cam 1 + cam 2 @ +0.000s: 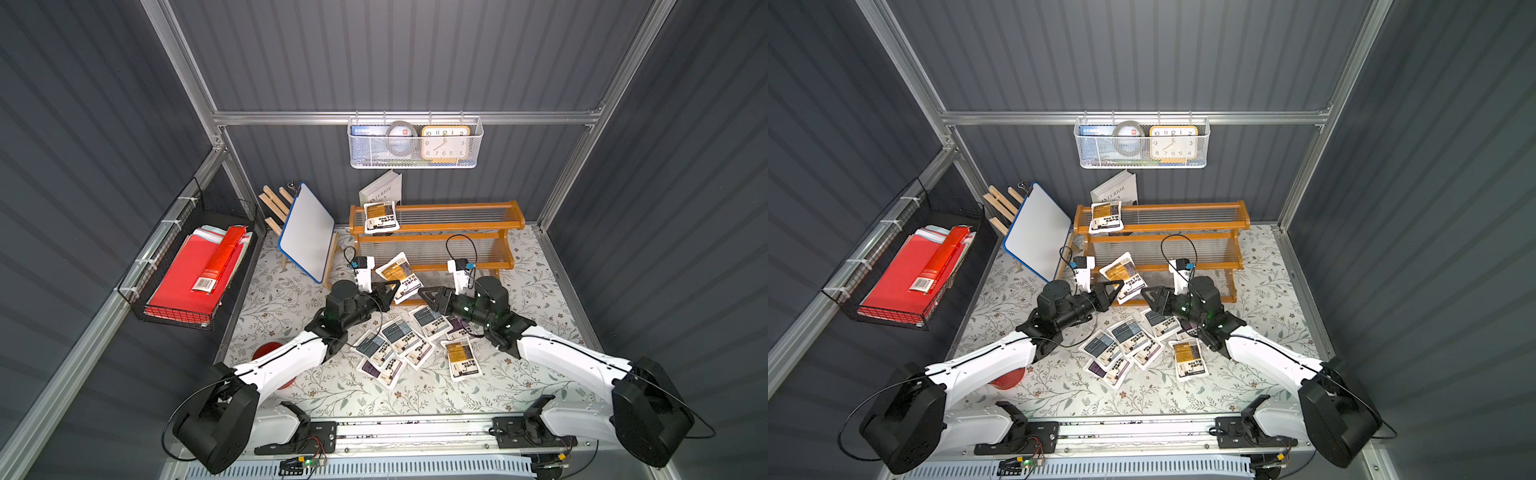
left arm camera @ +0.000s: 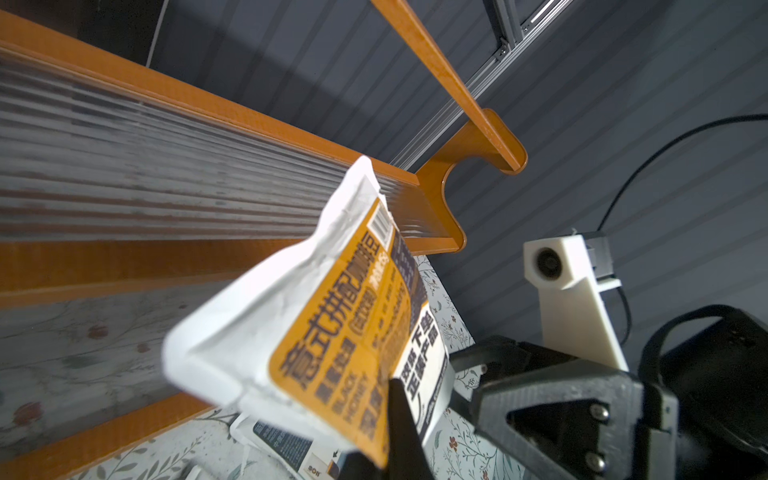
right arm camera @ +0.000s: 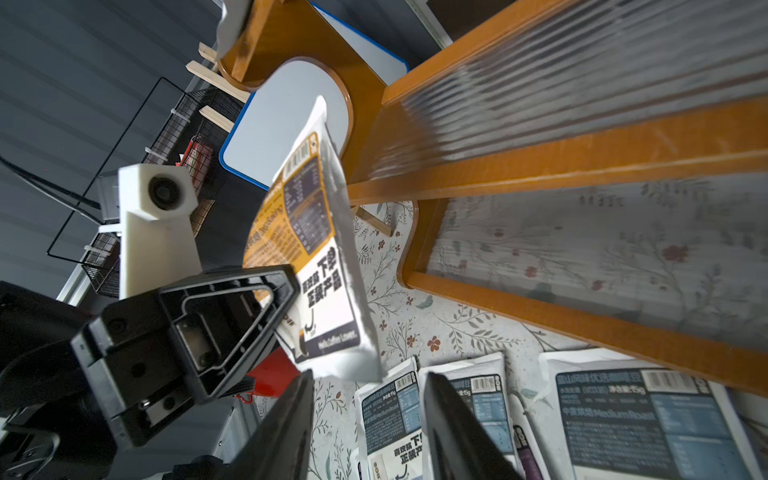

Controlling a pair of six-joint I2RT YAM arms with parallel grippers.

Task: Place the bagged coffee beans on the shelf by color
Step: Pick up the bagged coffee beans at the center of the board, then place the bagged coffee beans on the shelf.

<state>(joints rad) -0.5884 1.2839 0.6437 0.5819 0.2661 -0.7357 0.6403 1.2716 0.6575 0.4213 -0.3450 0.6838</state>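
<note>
Waiting on the worktop (image 1: pixel 282 299) are seemingly seven pouches (image 1: pixel 401 334); one yellow pouch (image 1: pixel 380 216) is sitting at the shelf's (image 1: pixel 457 206) top left end; left tool (image 1: pixel 395 288) is pinching another yellow pouch (image 1: pixel 397 270), right tool (image 1: pixel 421 293) spread.

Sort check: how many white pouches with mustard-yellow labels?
3. One pouch on the orange-brown wooden shelf's top tier; second pouch pinched in the left gripper; third pouch on the floral tabletop by the right arm. More may be hidden.

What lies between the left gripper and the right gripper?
The lower part of a yellow-label pouch, which the left gripper holds; the open right gripper faces it. Both top views and the right wrist view show this.
</note>
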